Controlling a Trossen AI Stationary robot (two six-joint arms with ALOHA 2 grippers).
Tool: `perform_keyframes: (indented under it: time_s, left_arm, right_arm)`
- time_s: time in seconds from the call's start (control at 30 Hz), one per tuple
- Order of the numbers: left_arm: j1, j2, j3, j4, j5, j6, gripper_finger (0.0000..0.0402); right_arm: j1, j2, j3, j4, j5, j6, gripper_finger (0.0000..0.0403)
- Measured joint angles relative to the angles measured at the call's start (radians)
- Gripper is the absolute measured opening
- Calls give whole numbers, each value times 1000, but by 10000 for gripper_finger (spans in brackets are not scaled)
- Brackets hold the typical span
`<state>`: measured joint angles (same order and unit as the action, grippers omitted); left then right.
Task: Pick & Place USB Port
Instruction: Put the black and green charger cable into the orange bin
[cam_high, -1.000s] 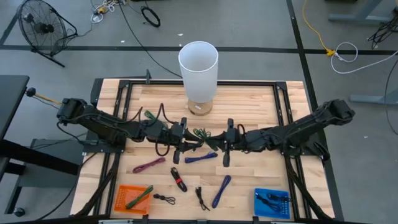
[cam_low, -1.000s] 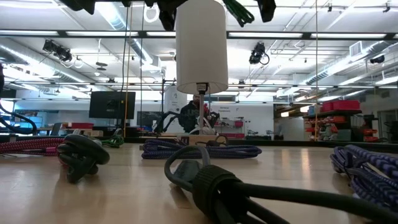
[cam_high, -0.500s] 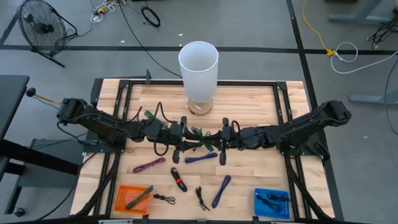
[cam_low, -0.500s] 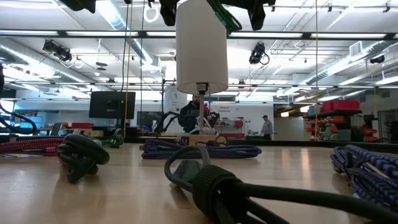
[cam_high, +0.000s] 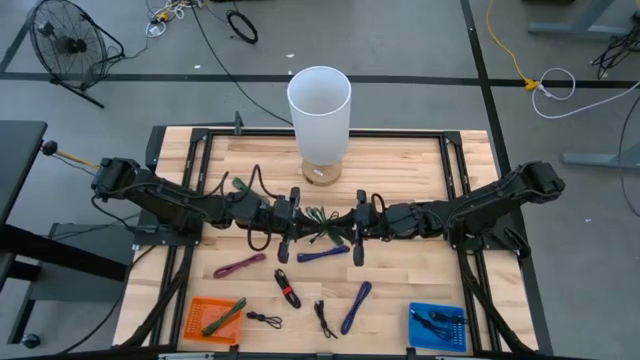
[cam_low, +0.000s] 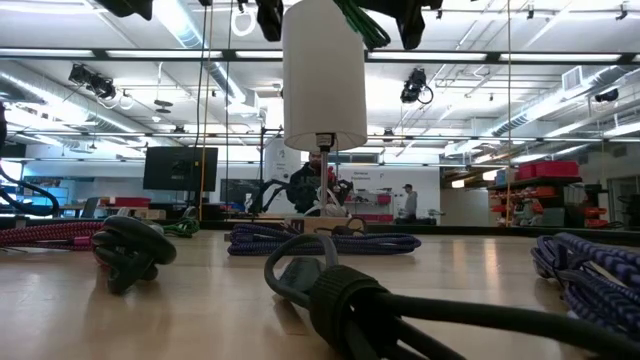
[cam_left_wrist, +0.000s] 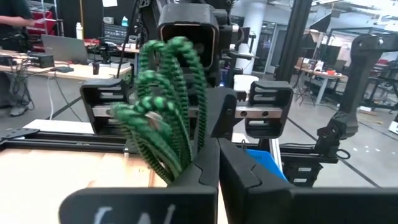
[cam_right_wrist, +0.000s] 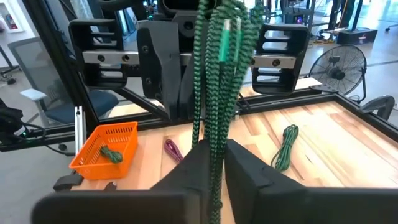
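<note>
The bundled green braided USB cable (cam_high: 322, 220) hangs above mid-table, between the 2 claws. The left gripper (cam_left_wrist: 214, 163) has its fingers pressed together on nothing, beside the bundle; in the left wrist view the loops fan out just beyond the fingertips. The right gripper (cam_right_wrist: 214, 163) faces it from the opposite side, its fingers closed around the hanging strands. So only the right claw pinches the cable — looks like a hand-over in mid-air.

Progress, as a judgement: pick is done, place is not. The orange mesh plastic bin (cam_high: 213, 319) sits well off from the left gripper, toward the table's near edge, w/ 1 green cable already inside. The blue plastic bin (cam_high: 438, 327) lies well off from the right gripper, same edge, holding 2 dark cables. Which bin this cable is meant for can't be told for sure; green-in-orange suggests the orange one.

Still loose on the wooden slat table (cam_high: 400, 165), below and nearer than the claws: a blue coiled cable (cam_high: 322, 254), a magenta cable (cam_high: 240, 265), a 2nd blue cable (cam_high: 355, 306), approx. 3 black ones. So most of the sorting is left.

The white cylindrical lamp shade (cam_high: 319, 110) stands beyond the claws. No readable brand, label or text anywhere.
</note>
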<state>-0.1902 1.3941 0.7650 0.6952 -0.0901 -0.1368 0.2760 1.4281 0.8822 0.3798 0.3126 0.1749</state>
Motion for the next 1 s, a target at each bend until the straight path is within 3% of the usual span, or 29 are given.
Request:
perform_keyframes:
  time_s: [0.2, 0.37, 0.5, 0.67, 1.0]
  left_arm:
    - [0, 0, 0, -41, -11, -9, 4]
    - [-3, 0, 0, -50, -4, -12, 27]
    - [-4, 0, 0, -51, 0, 2, 42]
    - [-5, 0, 0, -51, -20, 22, 8]
    - [-10, 0, 0, -58, -10, -6, 18]
  right_arm:
    - [0, 0, 0, 0, 10, -10, 71]
    - [0, 0, 0, 7, 13, -21, 11]
    - [0, 0, 0, 20, 7, -25, 4]
    - [0, 0, 0, 21, -11, -28, 1]
    - [3, 0, 0, 34, 9, -36, 0]
